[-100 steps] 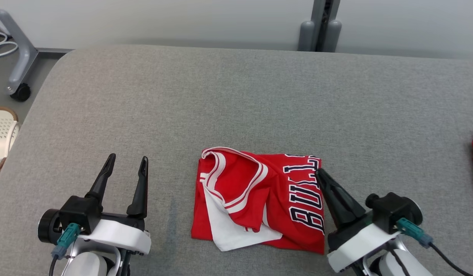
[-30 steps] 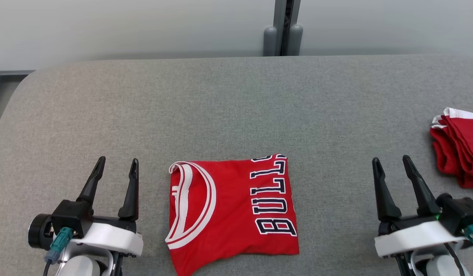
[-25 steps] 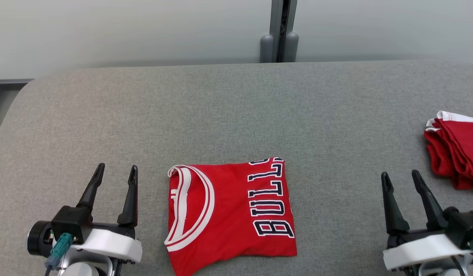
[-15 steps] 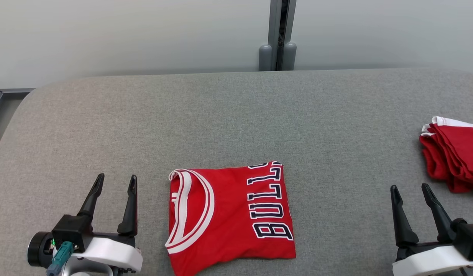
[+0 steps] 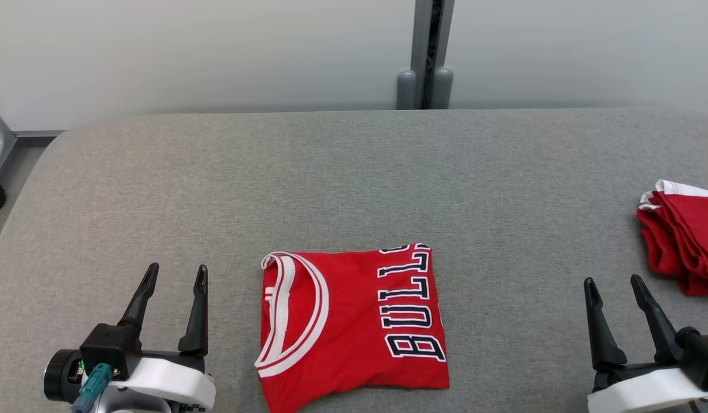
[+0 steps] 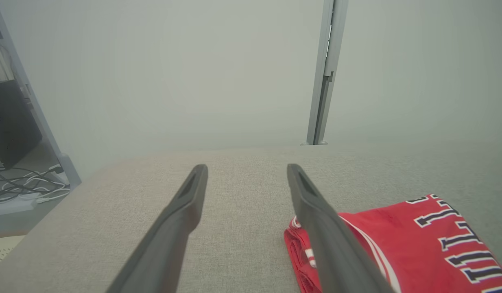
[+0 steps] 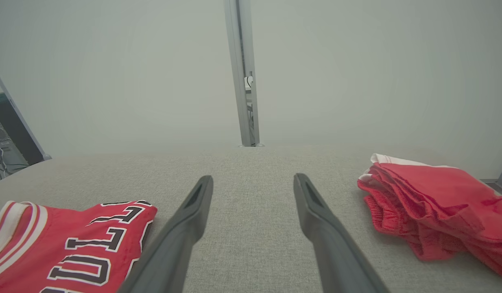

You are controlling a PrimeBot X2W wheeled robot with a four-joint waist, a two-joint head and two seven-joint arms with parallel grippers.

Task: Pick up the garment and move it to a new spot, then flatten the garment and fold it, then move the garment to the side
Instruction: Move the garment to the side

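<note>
- Garment: the red sleeveless basketball jersey with white trim and dark lettering (image 5: 354, 327) is shown as a compact folded rectangle on the grey fabric-covered tabletop (image 5: 354, 172). It lies near the front edge, between the two claws, and is touched by neither.
- Change in the garment: a few seconds earlier the jersey was rumpled, with a white inner layer turned out. That layer is now hidden and the outline squared, except for one slack corner at the lower left.
- Right claw (image 5: 611, 280): formerly laid against the lettered edge, it has been drawn well off to the right. Its fingers are spread apart and nothing is held.
- Left claw (image 5: 177, 268): unchanged over the interval, with fingers spread, nothing held, and the jersey's collar side just beside it.
- View: the slight shift of the whole head view over the last second is attributed to the camera, not to the objects.
- Heap of red cloth with white edging (image 5: 684, 246): placed at the far right, well apart from the jersey.
- Interpretation: folding is judged complete. Only the transfer to the side appears to remain, and a fresh grasp is needed for it.
</note>
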